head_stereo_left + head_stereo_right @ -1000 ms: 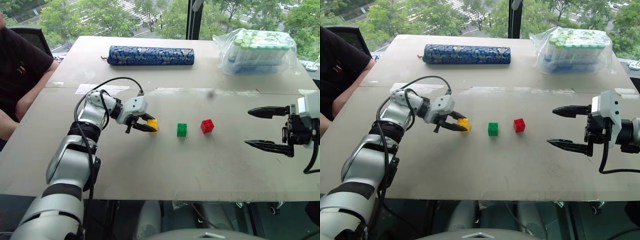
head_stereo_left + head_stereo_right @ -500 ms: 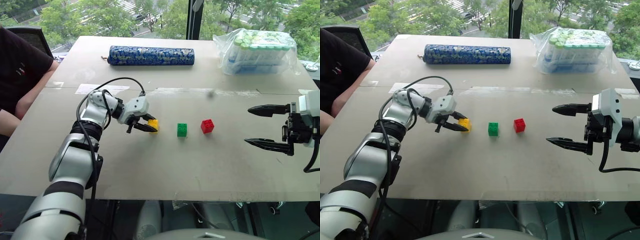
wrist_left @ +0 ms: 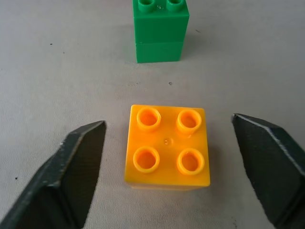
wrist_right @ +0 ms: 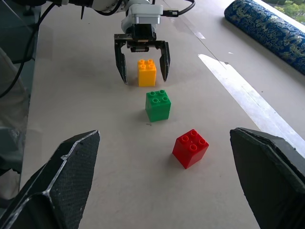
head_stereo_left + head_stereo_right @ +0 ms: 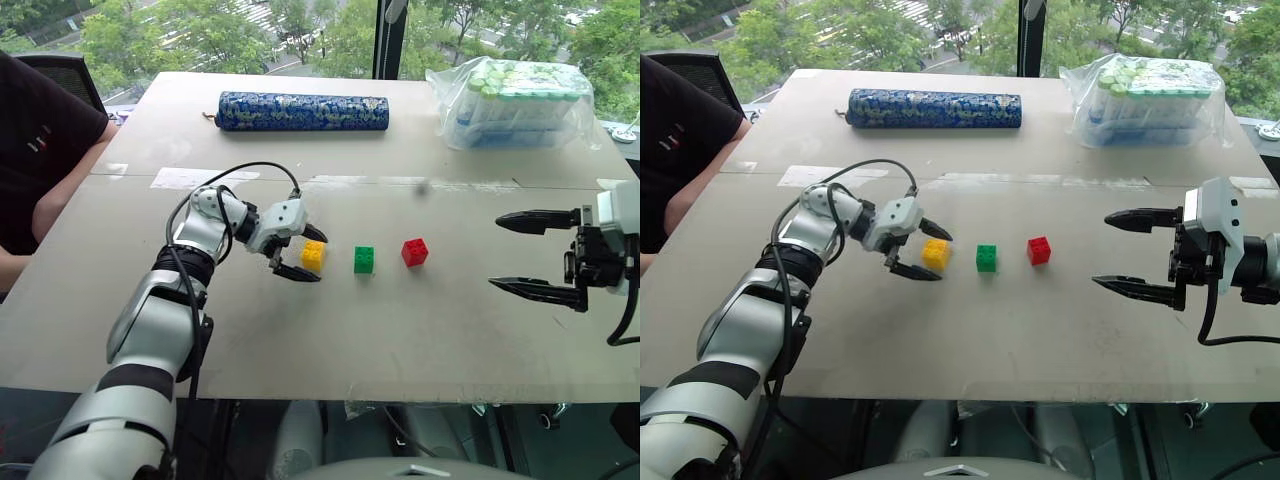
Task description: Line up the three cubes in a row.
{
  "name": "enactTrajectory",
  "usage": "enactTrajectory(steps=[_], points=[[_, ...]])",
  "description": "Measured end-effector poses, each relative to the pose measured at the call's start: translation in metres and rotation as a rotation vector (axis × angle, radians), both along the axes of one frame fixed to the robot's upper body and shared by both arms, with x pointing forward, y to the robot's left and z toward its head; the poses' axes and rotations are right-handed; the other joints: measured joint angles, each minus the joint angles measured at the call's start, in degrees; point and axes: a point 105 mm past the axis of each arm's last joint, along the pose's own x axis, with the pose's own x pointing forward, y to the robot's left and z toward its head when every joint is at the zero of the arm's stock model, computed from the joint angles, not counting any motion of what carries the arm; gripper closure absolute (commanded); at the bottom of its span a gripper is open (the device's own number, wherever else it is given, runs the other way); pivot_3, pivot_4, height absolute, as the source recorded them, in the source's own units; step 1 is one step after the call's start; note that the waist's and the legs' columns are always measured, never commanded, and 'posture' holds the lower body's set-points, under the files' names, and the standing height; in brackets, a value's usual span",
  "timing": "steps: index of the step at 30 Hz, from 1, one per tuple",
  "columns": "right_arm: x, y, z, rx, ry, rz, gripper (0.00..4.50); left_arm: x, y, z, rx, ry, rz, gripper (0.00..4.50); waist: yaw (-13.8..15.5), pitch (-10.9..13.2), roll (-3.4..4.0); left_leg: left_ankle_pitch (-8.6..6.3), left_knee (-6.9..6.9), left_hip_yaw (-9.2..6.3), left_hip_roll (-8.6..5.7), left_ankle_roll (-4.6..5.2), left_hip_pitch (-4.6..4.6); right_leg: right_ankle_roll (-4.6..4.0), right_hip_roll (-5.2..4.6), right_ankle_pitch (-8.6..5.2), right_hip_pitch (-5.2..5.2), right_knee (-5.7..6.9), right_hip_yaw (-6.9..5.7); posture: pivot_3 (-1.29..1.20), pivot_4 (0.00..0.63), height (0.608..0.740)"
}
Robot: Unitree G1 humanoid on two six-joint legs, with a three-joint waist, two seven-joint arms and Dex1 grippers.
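Left wrist view: the yellow brick (image 3: 167, 147) is seen between the spread left pincer (image 3: 177, 162), untouched. Right pincer (image 5: 538, 254) is spread wide.

On the table (image 5: 300, 330) the three cubes sit in a row across my front, apart from each other: from the middle cube (image 5: 364, 259), the left cube (image 5: 313, 256) lies at 9 o'clock and the right cube (image 5: 415, 252) at 3 o'clock, a touch farther back. My left claw (image 5: 318, 257) reaches in from 9 o'clock with one finger on either side of the left cube, touching neither side, and my right claw (image 5: 498, 254) hangs well apart at 3 o'clock, past the right cube. Far behind the row, the roll (image 5: 302, 111) lies crosswise at 11 o'clock, the bag (image 5: 515, 103) at 1 o'clock, and a person (image 5: 40, 140) sits at the table's 10 o'clock edge.
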Motion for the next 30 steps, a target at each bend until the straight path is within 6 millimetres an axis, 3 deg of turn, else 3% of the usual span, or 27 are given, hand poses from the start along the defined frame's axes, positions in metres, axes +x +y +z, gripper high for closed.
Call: enactTrajectory(steps=[4,8,14,19,23,24,30], points=[[0.001,-0.002,0.002,0.001,-0.015,-0.017,0.00,-0.001,0.008,0.013,-0.048,-0.019,0.036,0.15,-0.13,0.00,0.00,0.00,0.00,-0.01,0.00,0.00,0.02,0.00,0.00,0.00,0.00,0.03,0.00,0.00,0.150,0.740],[0.010,-0.010,0.012,0.009,-0.081,-0.106,0.00,-0.006,0.016,0.034,-0.217,-0.010,0.139,0.15,-0.23,0.01,0.02,0.00,0.00,-0.03,0.02,0.00,0.03,0.00,-0.01,0.00,0.00,0.06,-0.02,0.00,0.150,0.740],[0.024,-0.007,0.020,0.103,-0.204,-0.334,0.00,-0.002,0.028,0.063,-0.579,-0.011,0.549,0.15,-0.02,0.00,0.02,0.00,0.06,-0.10,0.04,-0.01,0.03,0.01,-0.03,0.00,0.02,0.15,-0.08,0.00,0.150,0.740],[-0.015,-0.002,0.001,0.120,-0.103,-0.357,0.00,-0.020,0.032,0.066,-0.683,0.016,0.700,0.15,0.63,-0.03,0.01,0.01,0.08,-0.21,0.04,-0.02,-0.21,0.01,-0.06,-0.01,-0.04,0.02,-0.25,0.00,0.150,0.740],[-0.053,-0.020,-0.018,0.091,0.036,-0.410,0.00,-0.049,0.047,0.058,-0.572,0.083,0.666,0.15,0.54,-0.04,0.01,0.01,0.05,-0.15,0.04,-0.02,0.03,0.00,-0.06,-0.01,0.10,0.04,-0.22,0.00,0.150,0.740],[-0.071,-0.030,-0.030,0.070,0.089,-0.447,0.00,-0.062,0.056,0.049,-0.505,0.113,0.646,0.15,0.65,-0.07,-0.04,0.00,-0.06,-0.14,0.04,-0.01,0.20,-0.02,-0.05,-0.04,0.20,0.02,-0.22,0.00,0.150,0.740],[-0.099,-0.061,-0.060,0.004,0.179,-0.549,0.00,-0.082,0.083,0.020,-0.395,0.177,0.648,0.15,-0.11,-0.21,-0.12,0.00,-0.03,-0.04,0.07,-0.02,0.76,-0.15,-0.05,-0.38,0.56,0.00,-0.07,0.00,0.150,0.740]])
